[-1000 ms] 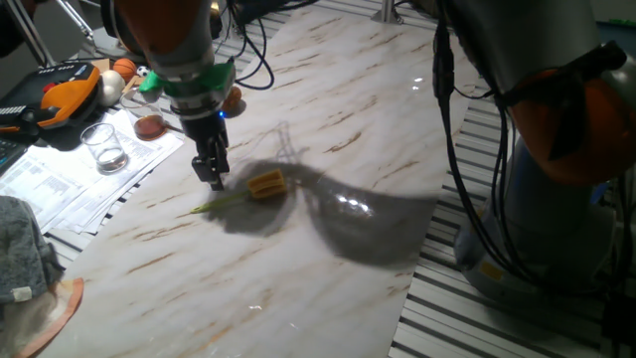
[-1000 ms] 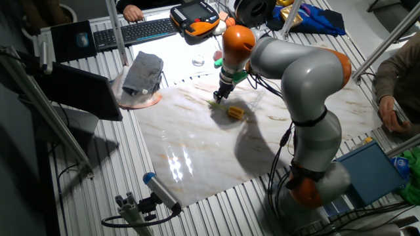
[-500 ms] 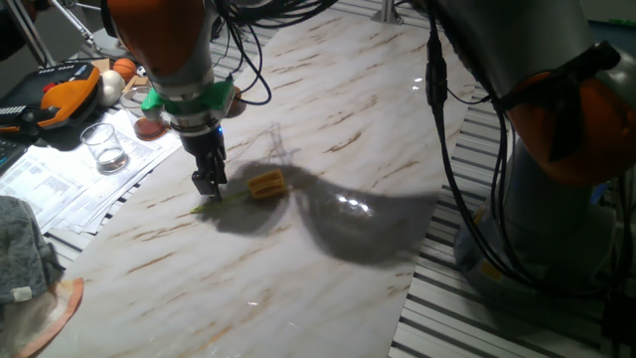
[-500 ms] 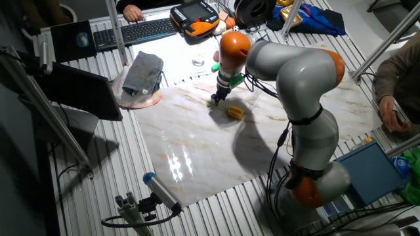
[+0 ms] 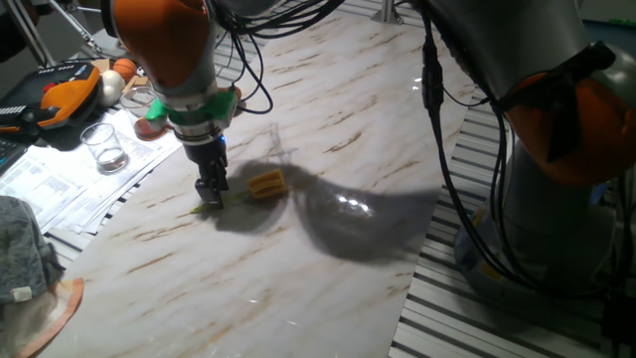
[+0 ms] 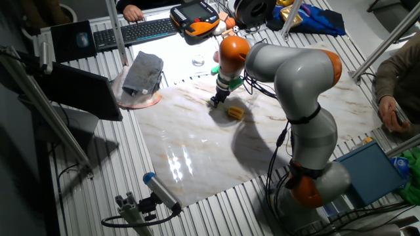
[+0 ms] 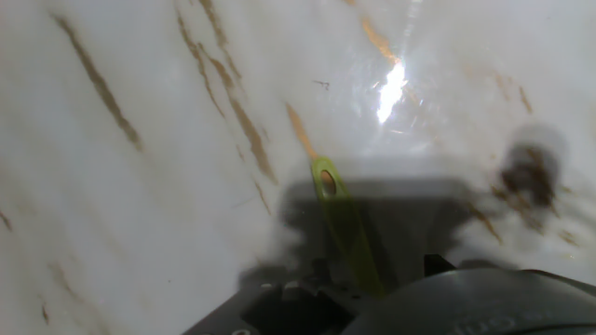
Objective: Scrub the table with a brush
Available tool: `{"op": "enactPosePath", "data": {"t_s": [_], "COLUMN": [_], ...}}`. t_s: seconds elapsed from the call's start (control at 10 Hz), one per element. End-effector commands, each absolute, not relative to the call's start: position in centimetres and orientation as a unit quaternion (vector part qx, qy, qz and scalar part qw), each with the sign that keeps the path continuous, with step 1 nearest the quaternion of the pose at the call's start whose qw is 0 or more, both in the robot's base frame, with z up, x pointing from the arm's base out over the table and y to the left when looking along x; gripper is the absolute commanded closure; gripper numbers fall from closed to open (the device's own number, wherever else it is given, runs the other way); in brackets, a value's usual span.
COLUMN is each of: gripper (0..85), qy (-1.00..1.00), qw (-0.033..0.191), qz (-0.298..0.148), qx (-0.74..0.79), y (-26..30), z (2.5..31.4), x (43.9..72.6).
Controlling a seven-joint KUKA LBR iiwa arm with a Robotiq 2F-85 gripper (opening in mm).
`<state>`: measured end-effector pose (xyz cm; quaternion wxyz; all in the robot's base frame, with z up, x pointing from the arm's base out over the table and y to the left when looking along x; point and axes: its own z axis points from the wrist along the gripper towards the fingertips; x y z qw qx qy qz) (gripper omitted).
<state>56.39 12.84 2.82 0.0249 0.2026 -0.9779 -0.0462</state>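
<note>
Gripper [image 5: 210,195]: lowered almost to the tabletop, fingers pointing down at the thin handle of the brush; the tips are seen right at the handle in one fixed view. Whether the handle is clamped or the jaws are merely set around it cannot be told from any view.
Brush [image 5: 265,184]: lying flat on the table; the yellow-orange head is just beside the gripper, on the side toward the robot's base, and the pale green handle runs from the head under the fingertips and a little past them.
Brush in hand view [image 7: 340,212]: the green handle is seen running straight out from between the fingers, ending in a small eyelet; the head is not seen here.
Table [image 5: 328,109]: white glossy marble-look top with brown streaks, spread all around the gripper; a dark shadow is cast on it beneath the arm.
Glass [image 5: 103,147]: standing on printed papers [image 5: 70,179], well apart from the gripper, past the table edge.
Grey cloth [image 6: 143,71]: lying off the table, well apart from the gripper.
</note>
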Motion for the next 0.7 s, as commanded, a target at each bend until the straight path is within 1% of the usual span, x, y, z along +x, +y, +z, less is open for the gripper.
{"op": "enactPosePath", "data": {"t_s": [0.0,0.2,0.3,0.6], "gripper": [34.0,34.0,51.0,51.0], "qy": [-0.978,-0.978,-0.978,-0.977], "qw": [0.026,0.023,0.023,0.024], "qz": [-0.046,-0.045,-0.045,-0.044], "qx": [0.203,0.203,0.204,0.207], "y": [12.8,12.77,12.79,12.78], "z": [2.79,2.66,2.59,2.39], "x": [56.35,56.32,56.26,56.24]}}
